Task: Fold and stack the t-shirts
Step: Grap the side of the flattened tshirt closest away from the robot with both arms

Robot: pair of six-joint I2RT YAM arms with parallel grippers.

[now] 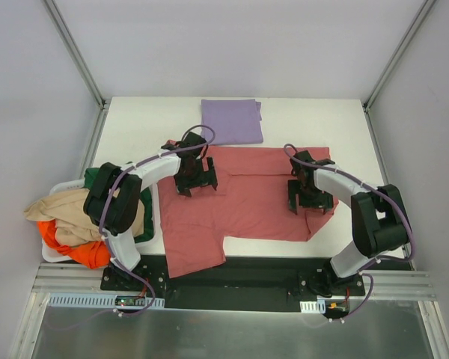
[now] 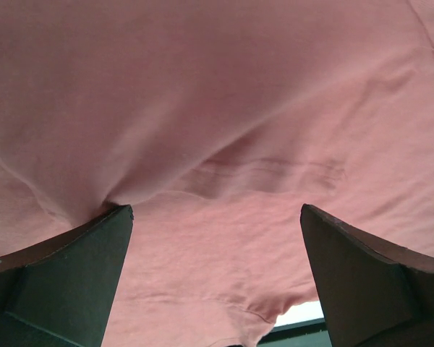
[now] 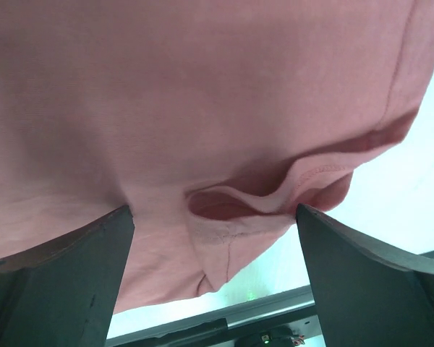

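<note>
A salmon-pink t-shirt [image 1: 247, 206] lies spread on the white table [image 1: 135, 134], one part hanging over the near edge. My left gripper [image 1: 197, 187] is open just above its left part; pink cloth [image 2: 224, 144] fills the left wrist view between the fingers [image 2: 72, 282]. My right gripper [image 1: 309, 200] is open over the shirt's right side, with the rumpled bottom hem [image 3: 275, 195] between its fingers [image 3: 369, 282]. A folded lilac t-shirt [image 1: 232, 120] lies at the table's far edge.
A white basket [image 1: 60, 254] at the left holds tan [image 1: 60, 213], orange [image 1: 78, 250] and green [image 1: 97, 179] clothes. Metal frame posts stand at the far corners. A black strip runs along the table's near edge [image 1: 269, 269].
</note>
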